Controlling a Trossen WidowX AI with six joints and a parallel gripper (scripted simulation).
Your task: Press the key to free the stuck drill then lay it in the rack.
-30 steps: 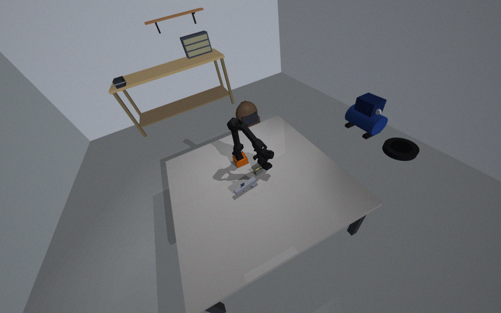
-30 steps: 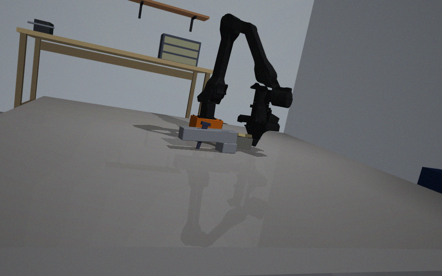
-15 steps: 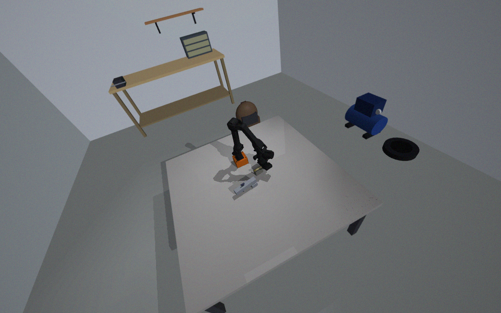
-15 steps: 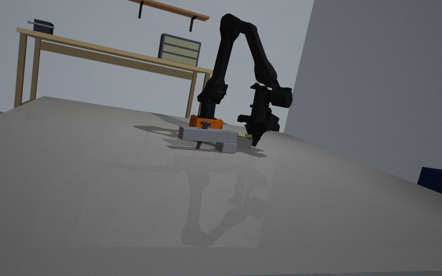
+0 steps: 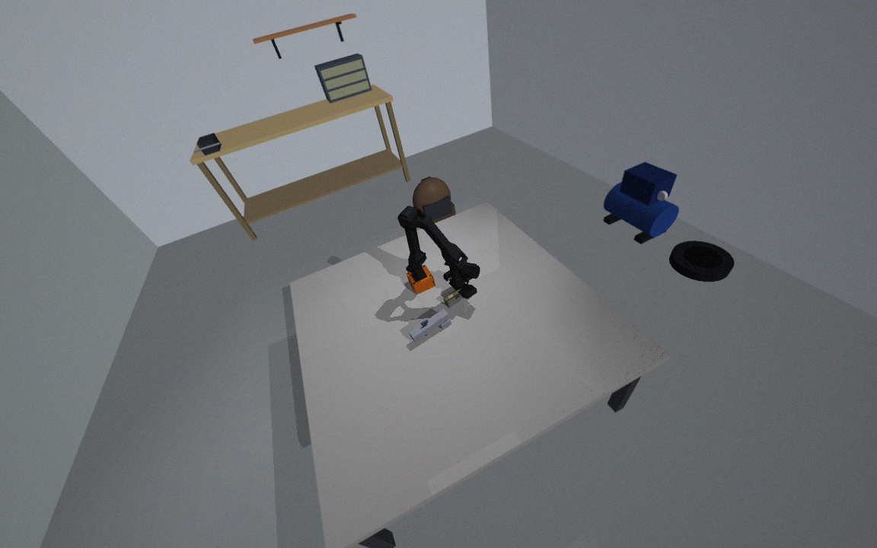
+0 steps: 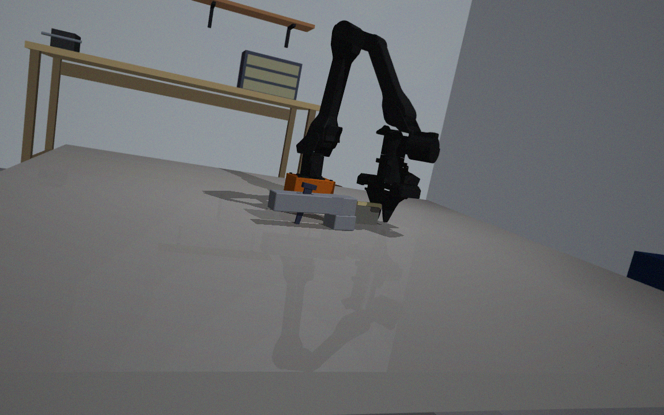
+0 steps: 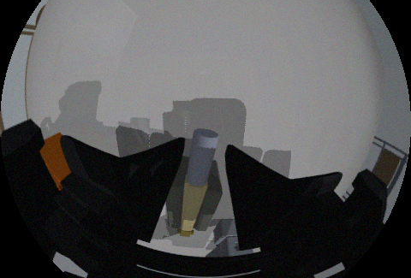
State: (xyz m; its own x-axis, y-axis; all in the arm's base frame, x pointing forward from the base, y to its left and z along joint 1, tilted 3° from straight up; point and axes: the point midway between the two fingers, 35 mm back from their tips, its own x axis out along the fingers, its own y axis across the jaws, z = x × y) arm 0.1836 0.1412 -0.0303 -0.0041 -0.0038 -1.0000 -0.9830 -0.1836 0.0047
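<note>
Gray walls surround a pale tabletop point(image 5: 496, 381) point(image 6: 169, 309) point(image 7: 257, 56). From left to right: a gray block point(image 5: 438, 320) point(image 6: 319, 204) holding a dark key point(image 5: 424, 323) point(image 6: 307, 187); the drill point(image 5: 452, 296) point(image 6: 368, 203) point(image 7: 201, 160), lying in its rack point(image 5: 452, 303) point(image 6: 366, 215) point(image 7: 214, 192); the black gripper point(image 5: 467, 292) point(image 6: 385, 220) point(image 7: 205, 146), fingers apart around the drill.

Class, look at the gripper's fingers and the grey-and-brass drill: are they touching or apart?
Apart. The wrist view shows it: the gripper stands open, with a visible gap on each side of the drill.

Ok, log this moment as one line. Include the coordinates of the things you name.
pincer point(image 5: 467, 293) point(image 6: 385, 218) point(image 7: 205, 146): open around drill point(image 5: 451, 296) point(image 6: 368, 204) point(image 7: 200, 162) | drill: lying in rack point(image 5: 452, 302) point(image 6: 367, 214) point(image 7: 215, 192) | key point(image 5: 424, 323) point(image 6: 308, 186): through gray block point(image 5: 438, 321) point(image 6: 293, 202), tip showing below | next: likely lift away
</note>
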